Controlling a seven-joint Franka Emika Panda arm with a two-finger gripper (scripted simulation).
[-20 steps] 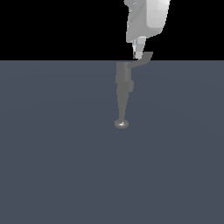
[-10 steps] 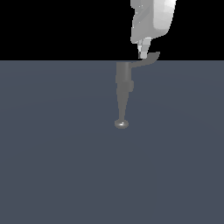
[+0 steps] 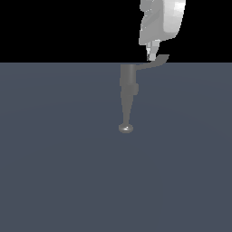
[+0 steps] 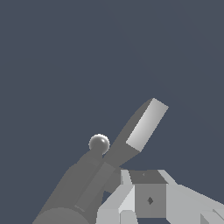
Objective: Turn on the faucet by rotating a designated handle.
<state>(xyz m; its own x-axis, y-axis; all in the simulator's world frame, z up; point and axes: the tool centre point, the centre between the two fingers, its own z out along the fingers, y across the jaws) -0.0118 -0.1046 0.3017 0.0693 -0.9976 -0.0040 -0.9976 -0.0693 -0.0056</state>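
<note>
Gripper (image 3: 148,55) bears on the faucet (image 3: 127,97) handle (image 3: 156,61) near its outer end, for leverage; jaw opening cannot be determined

We see flat, even render lighting, sharp throughout and without blur. A small glare sits on the faucet (image 3: 126,104) tip; the handle (image 4: 146,124) face shines pale.

no text, label, brand, number or sign can be read in either view. the faucet (image 3: 127,97), its handle (image 3: 154,62), the gripper (image 3: 151,54) and the flat grey floor (image 3: 54,158) are all plain, unmarked surfaces.
</note>
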